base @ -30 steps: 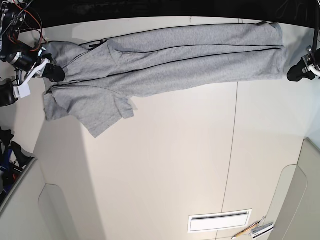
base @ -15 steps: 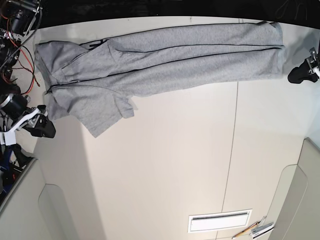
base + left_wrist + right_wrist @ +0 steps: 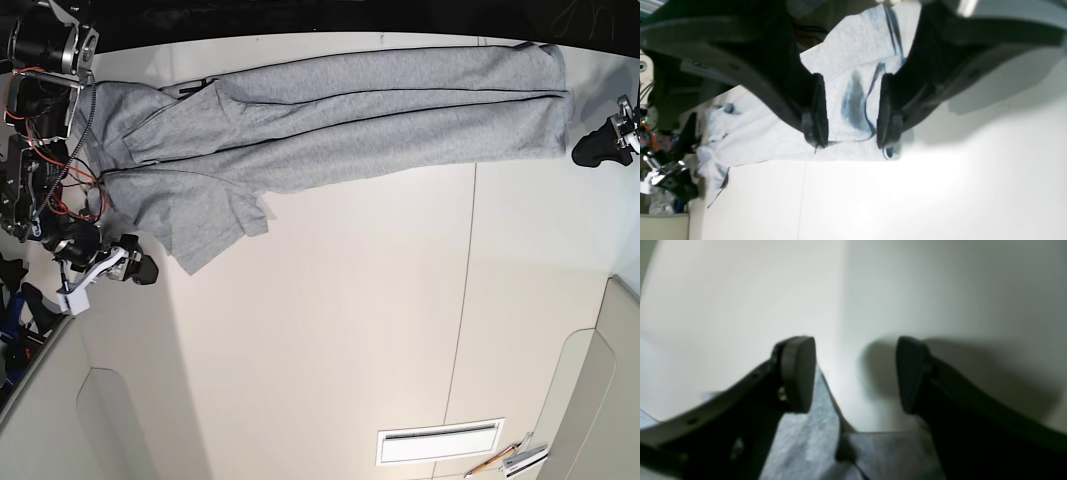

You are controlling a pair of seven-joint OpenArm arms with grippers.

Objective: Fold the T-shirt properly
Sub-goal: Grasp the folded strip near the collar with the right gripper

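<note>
The light grey T-shirt (image 3: 350, 110) lies in a long narrow strip across the far side of the white table (image 3: 350, 330), one sleeve (image 3: 205, 225) sticking out toward the middle. My left gripper (image 3: 592, 150) hovers just off the shirt's right end; in the left wrist view it (image 3: 850, 136) is open, and the T-shirt (image 3: 846, 60) hem shows between its fingers (image 3: 815, 110). My right gripper (image 3: 140, 270) sits below the sleeve at the left; in the right wrist view it (image 3: 853, 373) is open over bare table, with the T-shirt (image 3: 813, 446) just under it.
Red and black cables (image 3: 45, 140) and arm hardware crowd the table's left edge. A white slotted plate (image 3: 440, 441) and some pens (image 3: 510, 460) lie at the near right. A seam (image 3: 466, 280) runs down the table.
My right gripper left the shirt's collar end and swung down to a spot beside the sleeve. The shirt's left end settled flat. The left gripper barely moved.
</note>
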